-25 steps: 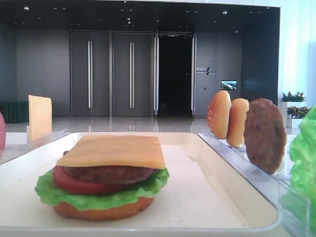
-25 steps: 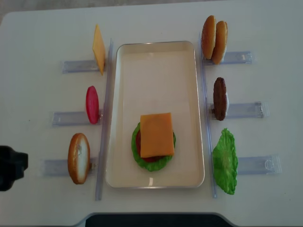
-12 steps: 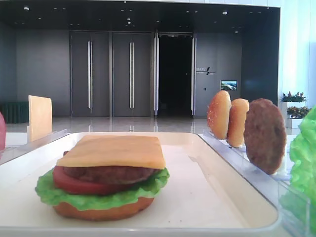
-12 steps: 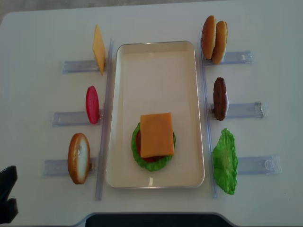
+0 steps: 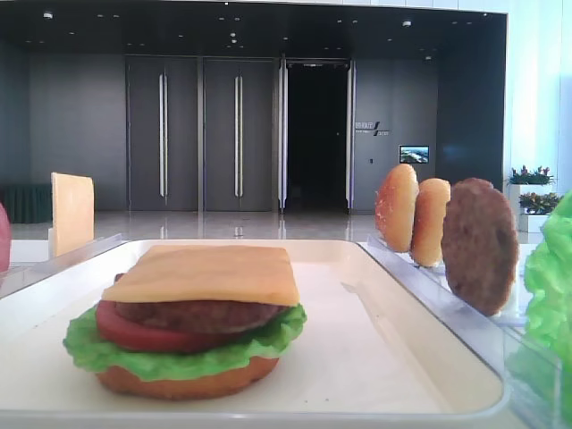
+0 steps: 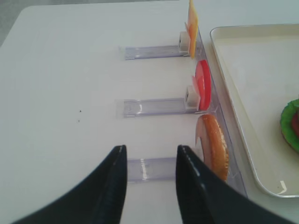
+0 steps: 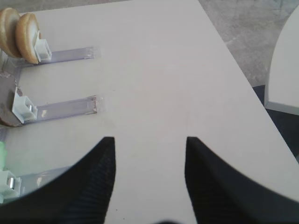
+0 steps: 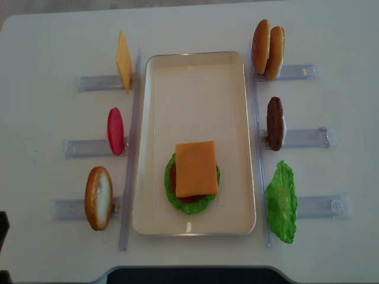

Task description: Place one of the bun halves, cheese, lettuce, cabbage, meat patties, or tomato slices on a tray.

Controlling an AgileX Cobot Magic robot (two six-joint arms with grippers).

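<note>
Tray: your cream tray [image 8: 195, 77] lies mid-table; its far half is bare.
Stack: near its front end sit bun, lettuce leaf [image 8: 204, 204], tomato, patty, with the cheese slice [image 8: 195, 168] on top. From overhead you see only cheese and a green-red fringe; the low front view shows every layer.
Left racks: you have a spare cheese [image 8: 123, 61], a tomato slice [image 8: 115, 131] and a bun half [image 8: 98, 197] standing on edge, just beside the tray's left rim.
Right racks: two buns [image 8: 267, 49], a meat patty [image 8: 275, 123], a lettuce piece [image 8: 282, 202].
Left gripper [image 6: 150, 182]: jaws parted, nothing between them; it hangs over bare table by the nearest rack [image 6: 149, 169], the bun half to its right.
Right gripper [image 7: 149, 175]: fingers apart, empty, over open tabletop near the table's right edge.
Cut off: in the right wrist view you see the patty and lettuce only as slivers at the frame edge.
</note>
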